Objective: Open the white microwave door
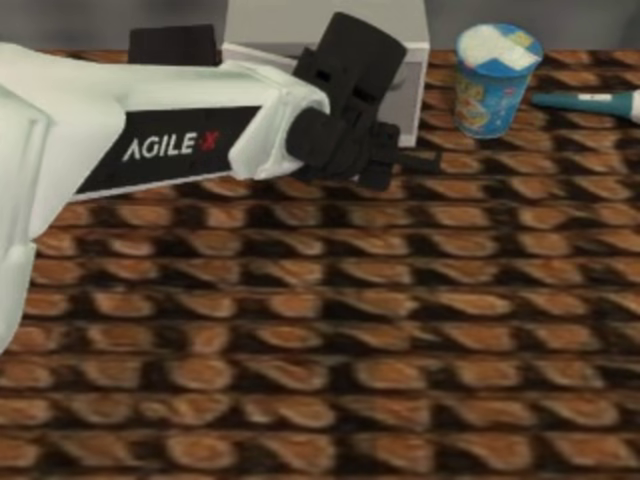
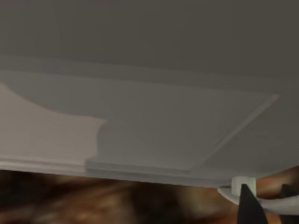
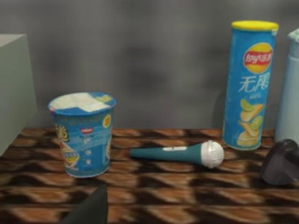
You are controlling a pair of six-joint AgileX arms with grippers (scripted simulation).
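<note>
With the left gripper (image 1: 385,165) pressed against the front of the white microwave (image 1: 400,30) at its door (image 2: 154,126), grip impossible to tell, it might slip off the handle (image 2: 243,183).

— What is the brown patterned table (image 1: 320,380) made of?
— It looks like rough wood or woven bark.
— And the white boxy microwave (image 1: 300,25)?
— Smooth, matt plastic or painted metal.
— The blue noodle cup (image 3: 84,135)?
— Shiny, with a paper lid.
— The tall blue chips can (image 3: 250,84)?
— Glossy.
</note>
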